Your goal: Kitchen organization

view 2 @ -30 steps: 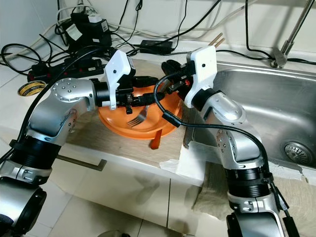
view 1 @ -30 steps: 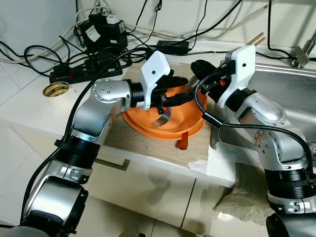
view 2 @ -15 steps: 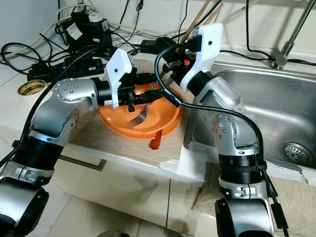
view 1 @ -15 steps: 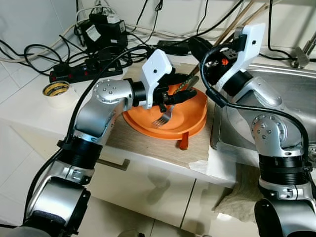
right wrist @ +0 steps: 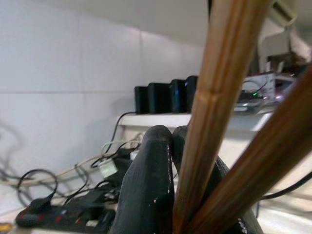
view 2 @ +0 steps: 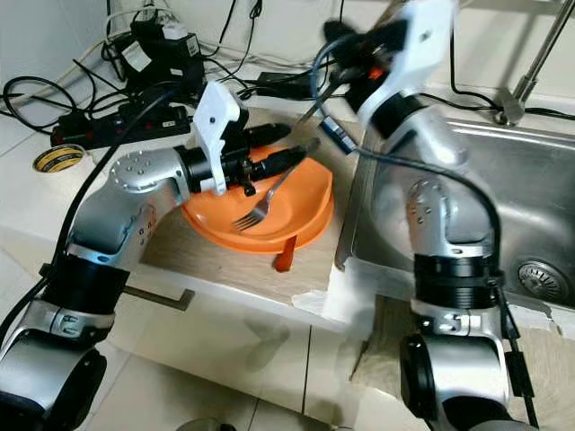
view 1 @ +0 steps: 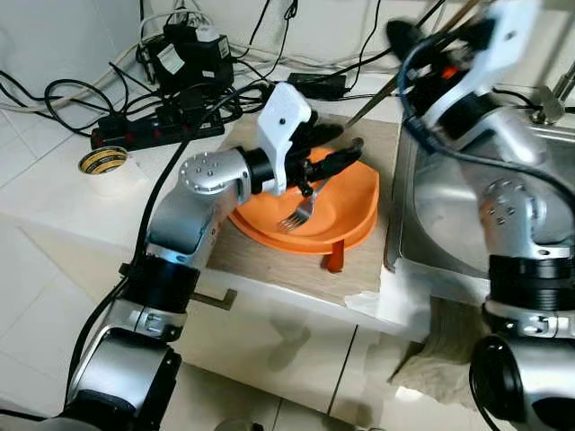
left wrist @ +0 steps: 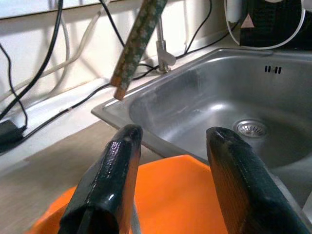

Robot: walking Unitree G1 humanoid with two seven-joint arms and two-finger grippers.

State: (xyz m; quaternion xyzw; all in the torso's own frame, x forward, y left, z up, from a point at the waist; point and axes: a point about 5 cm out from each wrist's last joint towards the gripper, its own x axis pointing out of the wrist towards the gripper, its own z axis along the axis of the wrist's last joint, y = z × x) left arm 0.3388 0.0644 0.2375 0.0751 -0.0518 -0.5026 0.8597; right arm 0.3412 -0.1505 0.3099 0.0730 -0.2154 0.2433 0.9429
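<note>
An orange plate [view 1: 337,214] sits on a wooden board [view 1: 269,260] by the sink. A metal fork [view 1: 299,212] rests in it, tines down, its handle rising beside my left gripper's fingers. My left gripper [view 1: 340,145] hovers open just over the plate's far side; the left wrist view looks between its fingers [left wrist: 109,180] at the plate [left wrist: 185,204]. My right gripper [view 1: 411,40], blurred, is raised high above the counter's back edge, shut on two wooden chopsticks [view 1: 373,106]. The chopsticks [right wrist: 214,97] slant down toward the plate, tips in the air.
A steel sink [view 2: 539,197] with a tap [view 1: 548,101] lies to the right. Power strips and tangled cables [view 1: 162,121] crowd the back left, next to a tape roll [view 1: 101,163]. A reddish-brown handle [view 1: 334,260] pokes from under the plate. A cloth [view 1: 440,346] hangs below.
My right gripper has lifted the chopsticks up and away from the plate, toward the back right. The left gripper has stayed over the plate, open.
</note>
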